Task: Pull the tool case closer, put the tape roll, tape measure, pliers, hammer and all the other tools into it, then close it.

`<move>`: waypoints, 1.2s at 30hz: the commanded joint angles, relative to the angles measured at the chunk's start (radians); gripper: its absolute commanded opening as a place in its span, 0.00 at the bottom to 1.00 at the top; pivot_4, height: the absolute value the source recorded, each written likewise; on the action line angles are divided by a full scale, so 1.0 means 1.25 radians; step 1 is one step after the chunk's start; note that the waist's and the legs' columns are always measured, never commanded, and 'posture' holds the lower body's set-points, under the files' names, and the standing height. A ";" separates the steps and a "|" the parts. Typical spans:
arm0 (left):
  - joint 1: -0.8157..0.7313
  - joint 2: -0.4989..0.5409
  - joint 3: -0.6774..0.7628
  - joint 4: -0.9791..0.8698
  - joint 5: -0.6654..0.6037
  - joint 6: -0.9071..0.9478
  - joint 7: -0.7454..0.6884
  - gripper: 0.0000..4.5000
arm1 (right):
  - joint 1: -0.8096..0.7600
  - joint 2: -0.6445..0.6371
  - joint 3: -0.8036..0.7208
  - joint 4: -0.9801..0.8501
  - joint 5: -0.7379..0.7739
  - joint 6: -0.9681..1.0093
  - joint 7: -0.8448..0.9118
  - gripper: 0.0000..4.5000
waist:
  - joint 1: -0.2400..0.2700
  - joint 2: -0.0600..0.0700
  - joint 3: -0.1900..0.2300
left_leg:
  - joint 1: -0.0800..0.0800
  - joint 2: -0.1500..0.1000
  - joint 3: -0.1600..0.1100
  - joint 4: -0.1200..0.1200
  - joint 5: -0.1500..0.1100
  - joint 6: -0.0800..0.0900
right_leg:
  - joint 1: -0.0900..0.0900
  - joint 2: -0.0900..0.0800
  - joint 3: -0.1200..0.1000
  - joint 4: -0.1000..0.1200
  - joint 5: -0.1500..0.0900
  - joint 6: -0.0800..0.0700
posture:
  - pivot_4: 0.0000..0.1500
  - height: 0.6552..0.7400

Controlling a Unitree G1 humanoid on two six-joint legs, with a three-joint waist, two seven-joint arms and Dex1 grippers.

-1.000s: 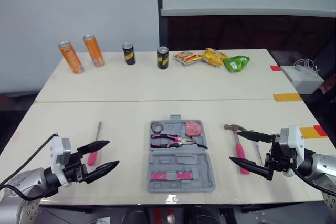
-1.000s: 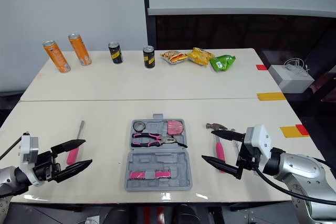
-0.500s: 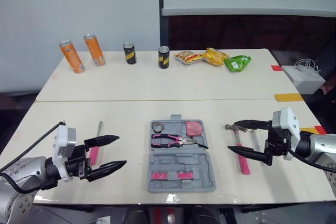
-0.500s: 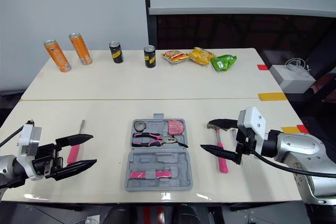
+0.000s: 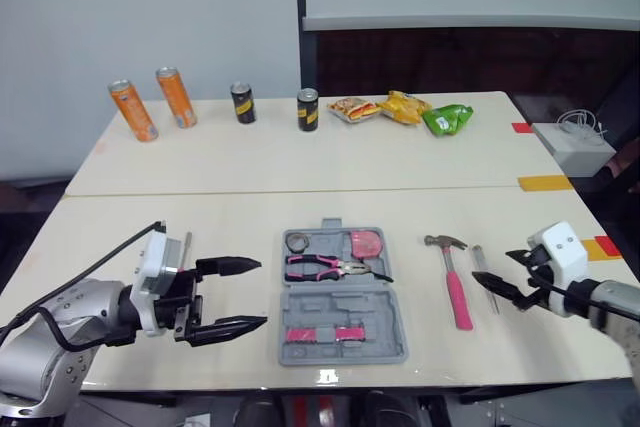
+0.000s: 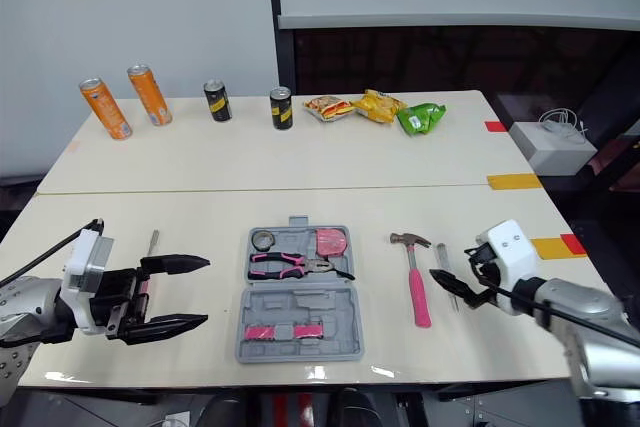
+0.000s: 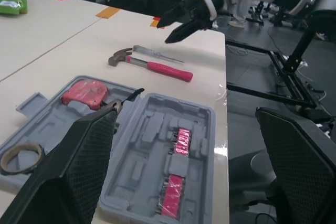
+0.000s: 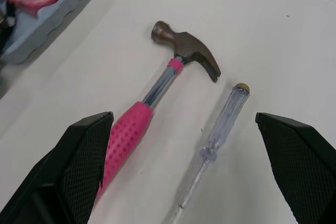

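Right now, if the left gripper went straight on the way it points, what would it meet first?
Probably the case: the open left gripper points across the table at its left side. Its height over the table is unclear, so it might pass above the case.

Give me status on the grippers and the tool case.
Left gripper open, empty, beside tool case. Right gripper open, empty, near hammer and screwdriver. Case open, pliers inside. Nothing blocking.
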 commanded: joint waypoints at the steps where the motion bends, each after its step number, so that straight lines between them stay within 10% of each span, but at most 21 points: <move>1: -0.020 0.000 -0.011 -0.027 -0.006 -0.004 0.005 0.99 | 0.015 0.072 -0.039 -0.050 -0.029 -0.013 -0.124 1.00 | 0.002 0.001 0.000 | 0.000 0.000 0.000 0.000 0.000 0.000 | -0.001 0.000 0.000 0.000 0.000 0.000 | 1.00 1.00; 36: -0.075 0.011 -0.010 -0.068 -0.049 0.056 0.050 1.00 | -0.078 0.251 0.006 0.192 -0.080 -0.139 -0.296 0.77 | -0.020 0.003 0.001 | -0.004 -0.001 0.000 0.000 -0.001 -0.006 | -0.001 0.000 0.001 0.001 0.000 0.000 | 1.00 1.00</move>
